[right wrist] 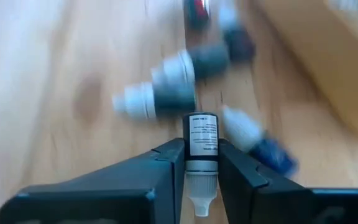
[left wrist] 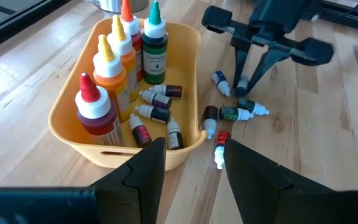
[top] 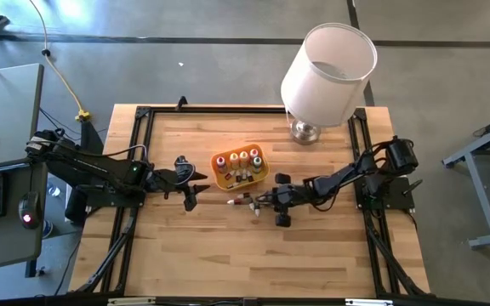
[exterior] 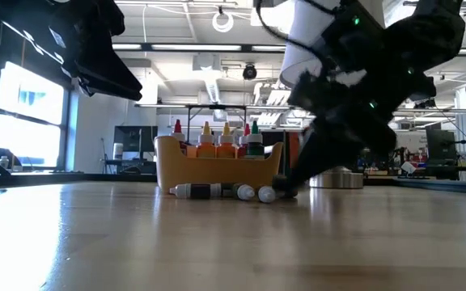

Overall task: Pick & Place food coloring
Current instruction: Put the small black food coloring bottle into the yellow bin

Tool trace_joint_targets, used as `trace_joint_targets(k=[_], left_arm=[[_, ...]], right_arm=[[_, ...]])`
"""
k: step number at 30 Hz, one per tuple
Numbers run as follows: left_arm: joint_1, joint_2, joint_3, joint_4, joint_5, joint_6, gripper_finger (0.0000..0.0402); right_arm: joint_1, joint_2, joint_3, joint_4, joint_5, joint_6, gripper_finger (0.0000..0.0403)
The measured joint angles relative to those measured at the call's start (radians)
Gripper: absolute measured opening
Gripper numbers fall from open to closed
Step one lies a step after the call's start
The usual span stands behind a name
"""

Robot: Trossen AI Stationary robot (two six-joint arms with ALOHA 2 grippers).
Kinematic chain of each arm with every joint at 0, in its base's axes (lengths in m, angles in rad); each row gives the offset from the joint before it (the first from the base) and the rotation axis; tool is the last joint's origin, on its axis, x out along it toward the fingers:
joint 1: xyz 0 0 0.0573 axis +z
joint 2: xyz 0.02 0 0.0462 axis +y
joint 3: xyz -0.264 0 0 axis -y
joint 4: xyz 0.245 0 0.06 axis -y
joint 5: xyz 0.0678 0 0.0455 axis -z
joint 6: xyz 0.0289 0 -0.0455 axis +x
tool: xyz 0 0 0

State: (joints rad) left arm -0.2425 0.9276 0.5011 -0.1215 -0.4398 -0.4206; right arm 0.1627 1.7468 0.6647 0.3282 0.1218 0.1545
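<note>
Your right claw (right wrist: pixel 201 163) was clenched on a vial (right wrist: pixel 201 146) by its body, just beside the loose vials (top: pixel 243 201) on the desk (top: pixel 211 255) near the tray (top: pixel 220 179). It looked light, stiff and slippery; mid-body suited. Left claw (left wrist: pixel 191 163) hung released.

Dark vial (right wrist: pixel 201 142) pinched, white tip out; other vials (left wrist: pixel 229 115) beside tray (left wrist: pixel 67 124).

5 upright bottles (left wrist: pixel 122 59), small vials in orange tray (left wrist: pixel 185 56); loose vials (left wrist: pixel 229 115) beside; right gripper (left wrist: pixel 244 84) over them.
</note>
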Motion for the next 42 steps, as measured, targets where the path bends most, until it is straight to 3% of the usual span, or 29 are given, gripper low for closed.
trace_joint_targets(k=[3, 6, 8, 10, 17, 27, 29, 34, 42], left_arm=[[0.0, 0.0, 0.0, 0.0, 0.0, 0.0, 0.0161], [0.0, 0.0, 0.0, 0.0, 0.0, 0.0, 0.0161], [0.0, 0.0, 0.0, 0.0, 0.001, 0.0, 0.0161], [0.0, 0.0, 0.0, -0.001, 0.001, 0.0, 0.0161], [0.0, 0.0, 0.0, 0.0, 0.004, -0.006, 0.0161], [0.0, 0.0, 0.0, -0.001, 0.006, -0.03, 0.0161], [0.0, 0.0, 0.0, -0.002, 0.006, -0.03, 0.0161], [0.0, 0.0, 0.0, 0.0, 0.006, -0.03, 0.0161], [0.0, 0.0, 0.0, 0.008, 0.002, -0.031, 0.0161]], right_arm=[[0.0, -0.001, 0.031, 0.129, 0.035, -0.046, 0.0068], [-0.002, -0.002, 0.093, 0.219, 0.177, -0.131, 0.0076], [-0.018, -0.004, 0.141, 0.216, 0.304, -0.168, 0.0077], [-0.047, -0.005, 0.183, 0.169, 0.342, -0.223, 0.0076], [-0.141, 0.043, 0.243, 0.017, 0.169, -0.206, 0.0086], [-0.114, 0.062, 0.243, 0.049, 0.133, -0.279, 0.0136], [-0.09, 0.046, 0.243, 0.022, 0.07, -0.283, 0.0138], [-0.042, -0.014, 0.243, -0.122, -0.208, -0.288, 0.0137], [-0.031, -0.021, 0.241, -0.414, -0.066, -0.288, 0.0138]])
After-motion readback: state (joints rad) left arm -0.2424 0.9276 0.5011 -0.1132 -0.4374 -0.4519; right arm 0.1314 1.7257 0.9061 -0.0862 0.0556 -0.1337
